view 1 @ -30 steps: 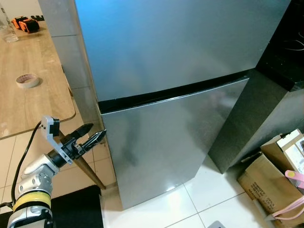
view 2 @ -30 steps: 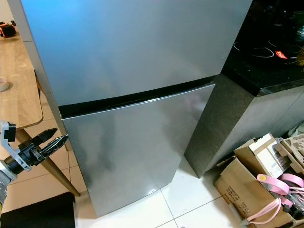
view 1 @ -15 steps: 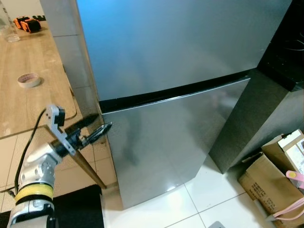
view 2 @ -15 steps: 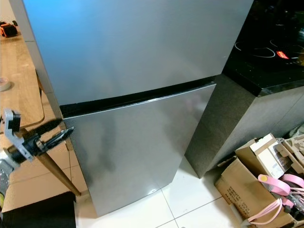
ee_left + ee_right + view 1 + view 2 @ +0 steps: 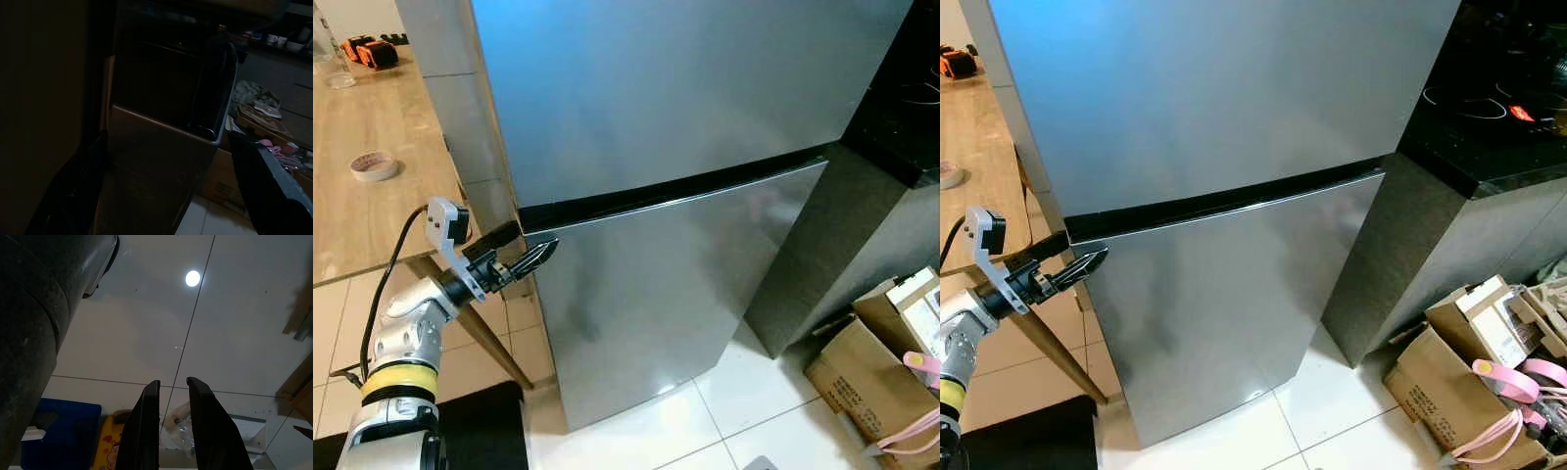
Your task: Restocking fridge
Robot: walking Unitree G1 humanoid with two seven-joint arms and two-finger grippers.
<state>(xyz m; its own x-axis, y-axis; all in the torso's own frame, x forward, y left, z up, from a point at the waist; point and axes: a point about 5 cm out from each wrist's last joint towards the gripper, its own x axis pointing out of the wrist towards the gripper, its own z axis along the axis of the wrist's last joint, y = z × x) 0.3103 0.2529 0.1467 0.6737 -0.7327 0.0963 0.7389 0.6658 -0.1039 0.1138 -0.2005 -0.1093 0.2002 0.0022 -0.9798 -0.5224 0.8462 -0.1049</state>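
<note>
Fridge (image 5: 685, 147): tall steel two-door unit standing upright before us, long axis vertical, both doors closed, top cut off by the frame. Left gripper (image 5: 536, 257): jaws parted, tips at the lower door's left edge just under the dark seam; we find its wrist view too dark to read. Right gripper (image 5: 172, 384): jaws narrow, holding nothing, hanging over the tiled floor (image 5: 234, 333).

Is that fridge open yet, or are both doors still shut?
Shut. The upper door and lower door sit flush, with only a dark seam between. The left gripper reaches the lower door's edge.
</note>
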